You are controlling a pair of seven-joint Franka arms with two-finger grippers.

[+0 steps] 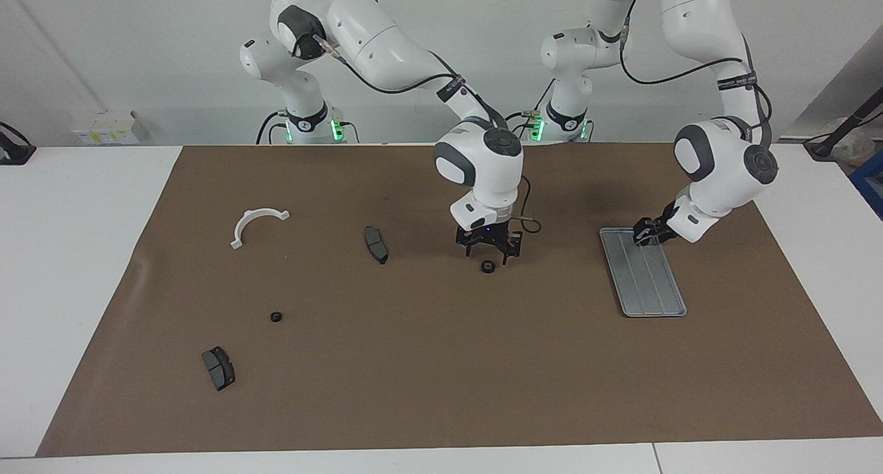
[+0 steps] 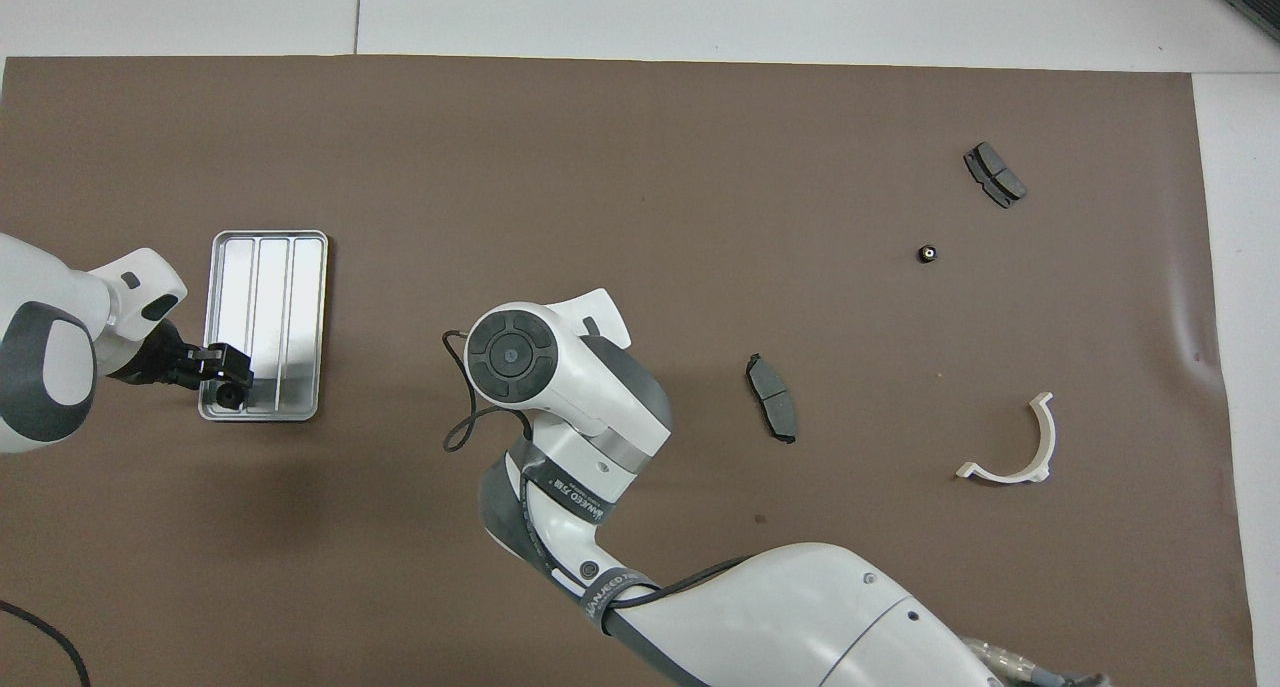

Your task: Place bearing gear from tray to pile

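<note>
The grey tray (image 1: 648,288) (image 2: 265,267) lies toward the left arm's end of the table. A small black bearing gear (image 2: 231,396) sits in its corner nearest the robots. My left gripper (image 1: 645,234) (image 2: 228,369) hangs just over that gear and hides it in the facing view. A second bearing gear (image 1: 488,266) lies on the brown mat mid-table. My right gripper (image 1: 488,252) is low over it, open, a fingertip on each side. Its wrist hides both in the overhead view. The pile is a white half-ring bracket (image 1: 256,223) (image 2: 1012,449) and two dark pads (image 1: 376,244) (image 1: 218,368).
Another small black gear (image 1: 276,317) (image 2: 928,254) lies among the pile's parts, toward the right arm's end. The pads also show from overhead: one pad (image 2: 772,411) is nearer the robots, the other pad (image 2: 994,174) farther. The right arm's cable loops beside its wrist.
</note>
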